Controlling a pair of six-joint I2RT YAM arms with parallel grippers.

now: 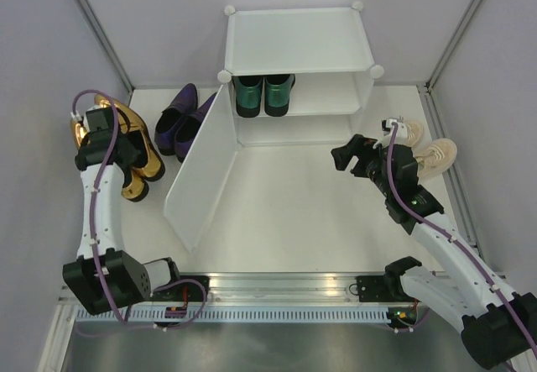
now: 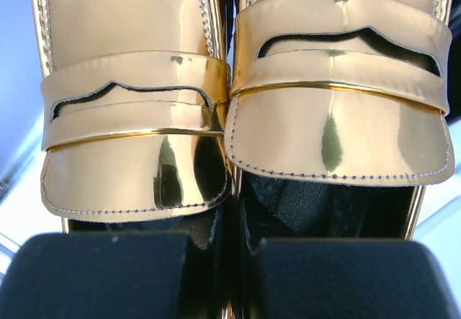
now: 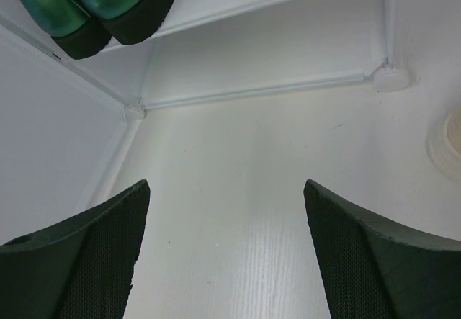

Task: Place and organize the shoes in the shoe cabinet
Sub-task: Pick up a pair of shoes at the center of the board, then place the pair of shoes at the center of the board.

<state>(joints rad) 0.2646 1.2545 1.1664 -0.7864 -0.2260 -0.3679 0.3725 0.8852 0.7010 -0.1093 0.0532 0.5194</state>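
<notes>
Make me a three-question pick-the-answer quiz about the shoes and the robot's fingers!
1. Where are the green loafers, relative to the cabinet? A behind it; B inside it; C on top.
2. How many pairs sit outside the cabinet? A one; B two; C three.
3. The right arm's fingers are: A open and empty; B shut on a shoe; C shut on the door.
Answers: B, they stand on a shelf; C, gold loafers, purple shoes, beige sneakers; A, only bare table shows between them.

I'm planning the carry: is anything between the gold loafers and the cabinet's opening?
Yes. The open door panel stands between the gold loafers and the cabinet opening; the purple shoes lie on the loafers' side of it.
</notes>
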